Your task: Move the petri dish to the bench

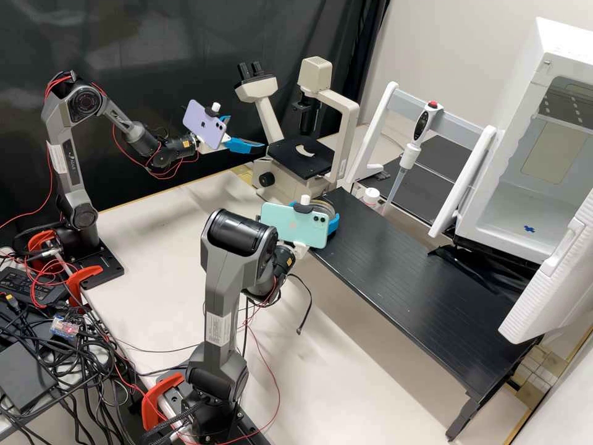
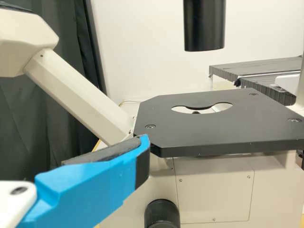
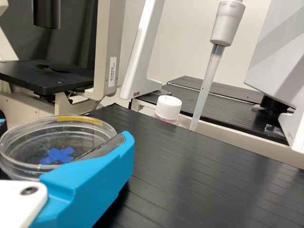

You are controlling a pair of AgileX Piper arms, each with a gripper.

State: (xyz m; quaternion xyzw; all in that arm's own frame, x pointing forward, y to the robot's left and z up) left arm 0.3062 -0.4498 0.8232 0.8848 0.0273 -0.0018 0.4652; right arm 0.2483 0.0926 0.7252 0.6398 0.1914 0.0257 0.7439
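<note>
Right wrist view: one petri dish [image 3: 52,142], clear, round, gripped in right gripper [image 3: 65,132], near black ridged platform [image 3: 199,171]. Left gripper [image 1: 247,132]: spread wide. Hazards: uneven squeeze, dish slipping; low path, rim striking platform edge.

The dish [image 3: 31,143], round and clear, with a blue cross [image 3: 57,155] showing in it and a yellow strip [image 3: 80,119] along its rim, sits roughly level in the right tool's [image 1: 323,209] grip near one end of the black counter [image 3: 190,175].
</note>
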